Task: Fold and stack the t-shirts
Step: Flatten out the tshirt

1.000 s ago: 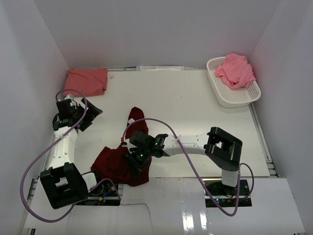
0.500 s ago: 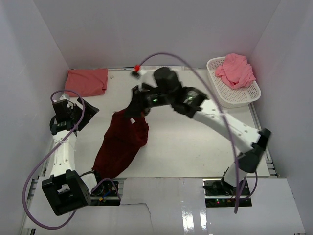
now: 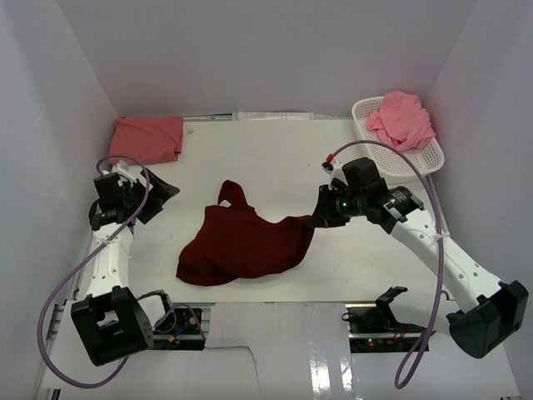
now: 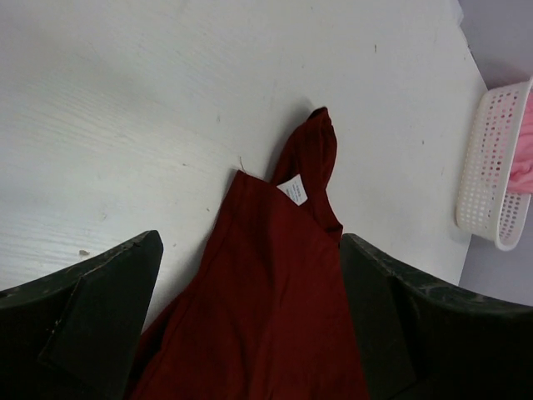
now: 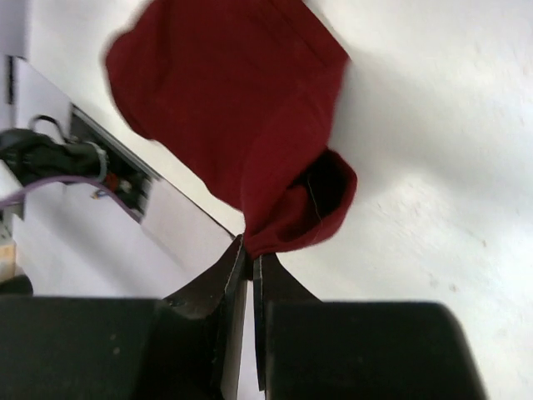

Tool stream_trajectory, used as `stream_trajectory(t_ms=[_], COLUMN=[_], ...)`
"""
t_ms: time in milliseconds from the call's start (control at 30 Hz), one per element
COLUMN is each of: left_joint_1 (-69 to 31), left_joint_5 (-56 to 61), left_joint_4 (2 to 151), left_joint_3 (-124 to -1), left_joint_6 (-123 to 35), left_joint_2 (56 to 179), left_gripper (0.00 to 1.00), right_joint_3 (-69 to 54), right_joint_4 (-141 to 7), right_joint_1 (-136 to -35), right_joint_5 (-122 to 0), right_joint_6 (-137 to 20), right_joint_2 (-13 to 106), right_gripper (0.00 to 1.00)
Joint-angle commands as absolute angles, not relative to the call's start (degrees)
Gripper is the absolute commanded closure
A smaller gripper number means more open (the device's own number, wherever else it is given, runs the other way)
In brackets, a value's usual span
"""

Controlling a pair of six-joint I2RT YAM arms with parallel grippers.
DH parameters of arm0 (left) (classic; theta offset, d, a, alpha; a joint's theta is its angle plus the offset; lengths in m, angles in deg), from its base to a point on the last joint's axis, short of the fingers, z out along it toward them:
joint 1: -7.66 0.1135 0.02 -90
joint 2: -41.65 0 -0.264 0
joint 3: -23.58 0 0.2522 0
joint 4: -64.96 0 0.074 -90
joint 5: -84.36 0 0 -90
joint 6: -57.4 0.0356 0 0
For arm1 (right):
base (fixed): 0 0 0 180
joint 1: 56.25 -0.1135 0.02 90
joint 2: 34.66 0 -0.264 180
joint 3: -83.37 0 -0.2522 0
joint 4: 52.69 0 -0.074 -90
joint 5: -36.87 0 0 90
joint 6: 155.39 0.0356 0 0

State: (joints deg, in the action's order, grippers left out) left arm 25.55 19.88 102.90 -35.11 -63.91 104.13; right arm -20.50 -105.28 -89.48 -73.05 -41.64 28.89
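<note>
Three soft shirts to deal with, the maroon t-shirt (image 3: 241, 246) being the one in hand. Handles light and limp: sags, bunches and slides easily over the smooth bench (image 3: 283, 158). Cannot break, but probably slips out of a shallow pinch. Best taken at a hem corner or shoulder seam, ideally two corners at once so as to spread flat.

Lies crumpled at bench centre, neck end toward 12 o'clock, white tag (image 4: 291, 190) showing. Trails off toward 9 o'clock from the right end effector (image 3: 316, 218), pinched by its 3 o'clock edge between fingers pressed together on the cloth. Sits toward 4 o'clock of the left end effector (image 3: 158, 193), apart from it; fingers there spread wide, gripping nothing.

Elsewhere: folded salmon t-shirt (image 3: 148, 137) at the 10 o'clock corner, lighter pink t-shirt (image 3: 402, 118) heaped in the basket (image 3: 391, 173) at 2 o'clock.
</note>
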Motion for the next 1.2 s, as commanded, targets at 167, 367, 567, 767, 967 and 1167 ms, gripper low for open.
stream_trajectory(t_ms=[167, 367, 567, 767, 967, 1167], left_joint_1=[24.1, 24.1, 24.1, 24.0, 24.0, 24.1], left_joint_5=[24.6, 23.3, 23.5, 22.9, 21.7, 18.5], left_joint_4=[103.2, 103.7, 103.6, 103.6, 103.8, 104.8], left_joint_3=[-32.6, -34.0, -33.7, -33.7, -33.7, -34.0], left_joint_6=[-62.4, -61.7, -61.7, -61.4, -61.8, -62.1], left_joint_2=[105.2, 107.5, 108.2, 108.4, 108.4, 106.7], left_gripper=[0.02, 0.02, 0.02, 0.02, 0.02, 0.02], right_joint_3=[-27.0, -24.2, -24.0, -22.2, -5.9, 13.2], right_joint_4=[-122.5, -141.7, -128.0, -102.9, -93.6, -92.6], right_joint_1=[-89.5, -92.5, -93.3, -96.5, -100.5, -101.3], right_joint_5=[-56.9, -43.8, -51.6, -66.0, -71.1, -76.8], right_joint_6=[-43.5, -40.2, -42.7, -49.7, -55.1, -58.6], right_joint_2=[24.8, 22.9, 23.3, 38.7, 64.2, 81.9], right_gripper=[0.92, 0.92, 0.22, 0.21, 0.2, 0.21])
